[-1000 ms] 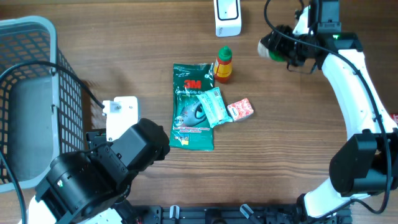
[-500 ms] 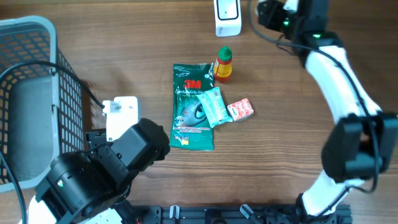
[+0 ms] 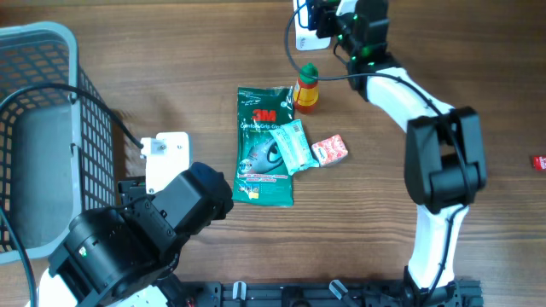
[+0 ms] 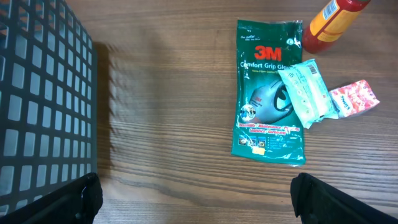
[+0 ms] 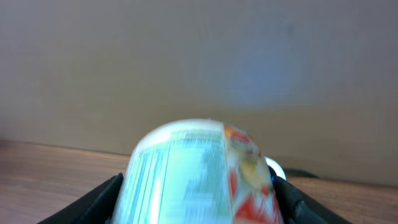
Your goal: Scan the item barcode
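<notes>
Container [image 5: 200, 173] | blurred, label unreadable | bottom cut off | between right jaws

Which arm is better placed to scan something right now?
Right. The right pincer holds a labelled container beside the white scanner; the left pincer hangs open and empty near the basket.

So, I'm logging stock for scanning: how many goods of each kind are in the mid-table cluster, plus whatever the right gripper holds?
Packets: 3 (green packet, teal sachet, red-white packet)
Bottle: 1
Tub: 1, in the right gripper
Total: 5
</notes>
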`<state>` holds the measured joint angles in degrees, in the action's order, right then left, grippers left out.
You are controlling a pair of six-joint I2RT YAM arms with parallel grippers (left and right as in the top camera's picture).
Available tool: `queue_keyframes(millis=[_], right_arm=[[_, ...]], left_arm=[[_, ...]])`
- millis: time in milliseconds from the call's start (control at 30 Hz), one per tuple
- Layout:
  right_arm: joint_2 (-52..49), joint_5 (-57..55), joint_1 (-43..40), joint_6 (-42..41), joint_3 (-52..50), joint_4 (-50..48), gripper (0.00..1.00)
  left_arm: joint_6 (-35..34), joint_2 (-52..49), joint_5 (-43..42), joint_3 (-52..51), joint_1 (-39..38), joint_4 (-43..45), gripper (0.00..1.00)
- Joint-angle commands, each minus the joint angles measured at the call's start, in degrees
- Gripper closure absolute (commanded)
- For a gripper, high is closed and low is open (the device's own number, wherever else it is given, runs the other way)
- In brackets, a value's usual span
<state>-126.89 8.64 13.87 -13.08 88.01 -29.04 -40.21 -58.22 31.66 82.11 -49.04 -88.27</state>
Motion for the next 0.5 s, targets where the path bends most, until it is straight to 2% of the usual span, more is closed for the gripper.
queue_keyframes(millis=[0,300,467], right_arm=[[-4.46,-3.08,-0.22,0.92,1.44,-3.15,0.25],[-6.86,-2.71,-0.22,-1.64,6.1,-3.28,0.29],[-4.92,-2.69,-1.11,-3.69,6.49,-1.11,0.25]], left_arm=[[-0.98,0.09,0.76,-0.2,-0.15,0.13,0.0],[-0.98,0.09,0.76,-0.2,-0.15,0.13,0.0],[-0.98,0.09,0.79,-0.2,-0.15,0.13,0.0]])
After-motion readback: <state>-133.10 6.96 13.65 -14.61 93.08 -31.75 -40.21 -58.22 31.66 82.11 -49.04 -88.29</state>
